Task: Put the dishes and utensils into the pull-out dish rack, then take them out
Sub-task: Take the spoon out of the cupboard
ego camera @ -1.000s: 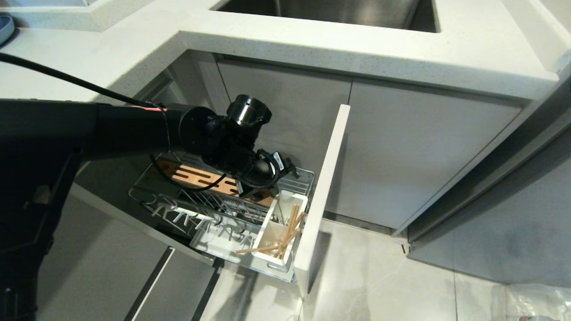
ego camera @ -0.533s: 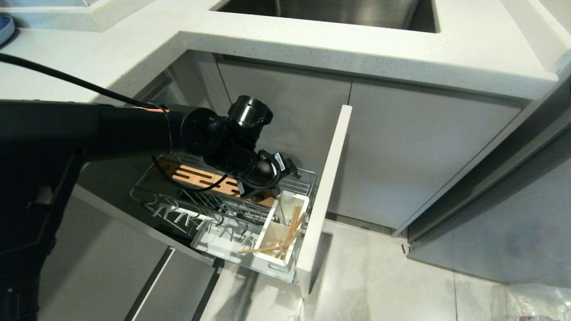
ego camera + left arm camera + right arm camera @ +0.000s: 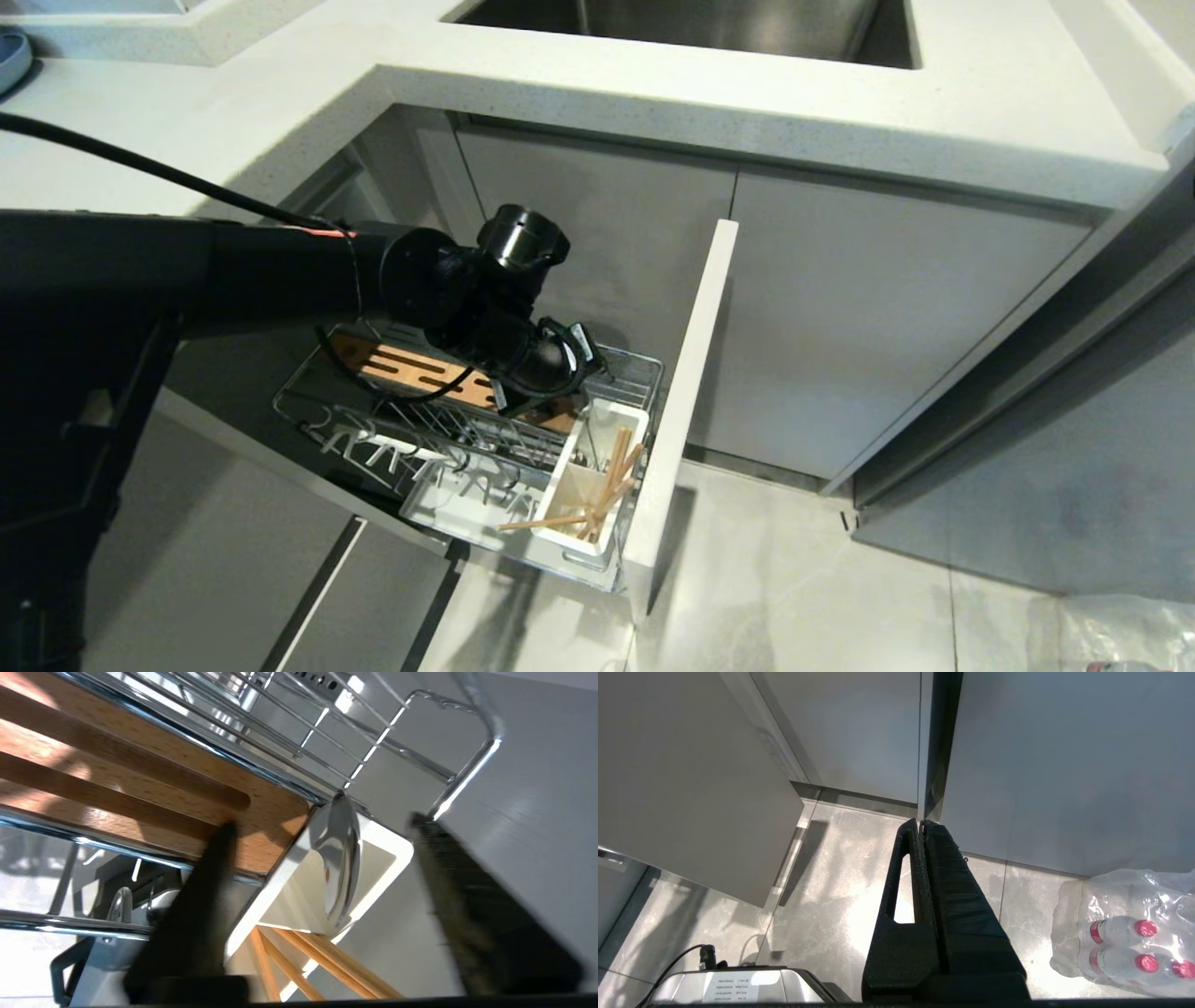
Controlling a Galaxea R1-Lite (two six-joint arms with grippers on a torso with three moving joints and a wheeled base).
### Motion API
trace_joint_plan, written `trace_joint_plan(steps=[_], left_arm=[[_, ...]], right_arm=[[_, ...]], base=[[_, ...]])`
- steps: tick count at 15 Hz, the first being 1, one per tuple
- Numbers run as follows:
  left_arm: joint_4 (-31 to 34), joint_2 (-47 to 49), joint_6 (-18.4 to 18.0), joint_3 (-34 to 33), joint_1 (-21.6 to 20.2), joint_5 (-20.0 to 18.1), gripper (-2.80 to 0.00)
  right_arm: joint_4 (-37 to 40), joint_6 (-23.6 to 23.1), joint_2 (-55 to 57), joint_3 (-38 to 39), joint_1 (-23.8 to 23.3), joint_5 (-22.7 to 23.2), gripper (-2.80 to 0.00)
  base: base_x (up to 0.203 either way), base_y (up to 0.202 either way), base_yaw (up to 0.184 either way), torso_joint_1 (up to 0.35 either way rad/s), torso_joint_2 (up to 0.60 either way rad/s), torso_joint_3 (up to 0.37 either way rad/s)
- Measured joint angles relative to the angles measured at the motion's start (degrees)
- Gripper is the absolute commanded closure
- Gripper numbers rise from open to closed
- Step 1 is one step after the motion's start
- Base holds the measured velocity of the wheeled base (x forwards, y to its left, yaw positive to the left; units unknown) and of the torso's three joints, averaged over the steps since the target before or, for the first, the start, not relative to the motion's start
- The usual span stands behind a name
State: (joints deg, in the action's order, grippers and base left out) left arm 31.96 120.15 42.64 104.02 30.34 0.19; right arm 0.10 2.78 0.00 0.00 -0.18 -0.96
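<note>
The left gripper (image 3: 322,858) hangs over the back end of the white utensil cup (image 3: 397,851). Its jaws stand apart, one on each side of the spoon (image 3: 341,854), and they do not touch it. The spoon stands in the cup with its shiny bowl up. The chopsticks (image 3: 607,485) lean in the front part of the same cup, and one lies across its edge.

I think the next step is to close on the spoon and take it out. The spoon bowl is smooth and curved, so it can slip or turn between the pads. One finger (image 3: 196,914) is very close to the bamboo strip (image 3: 117,788) and the chrome wire, and it may catch there.

The pull-out dish rack (image 3: 308,401) stands open from the pale cabinet front (image 3: 686,392), under a white speckled counter (image 3: 653,84) with a steel sink (image 3: 700,23). The floor is grey tile. The right gripper (image 3: 923,823) is parked low over this floor with jaws together, near a pack of bottles (image 3: 1125,928). No bowl is visible.
</note>
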Motion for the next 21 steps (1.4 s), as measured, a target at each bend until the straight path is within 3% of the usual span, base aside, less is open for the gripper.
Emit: trace_joint_plan(steps=[13, 21], left_arm=[[1.6, -1.8, -0.3, 0.3, 0.1, 0.9, 0.0], [9.3, -7.4, 0.4, 3.7, 1.3, 0.1, 0.0]], right_arm=[[0.0, 0.0, 0.0, 0.0, 0.0, 0.0, 0.0], [0.0, 0.0, 0.0, 0.0, 0.0, 0.0, 0.0]], base=[[0.0, 0.0, 0.0, 0.0, 0.0, 0.0], [0.0, 0.0, 0.0, 0.0, 0.0, 0.0]])
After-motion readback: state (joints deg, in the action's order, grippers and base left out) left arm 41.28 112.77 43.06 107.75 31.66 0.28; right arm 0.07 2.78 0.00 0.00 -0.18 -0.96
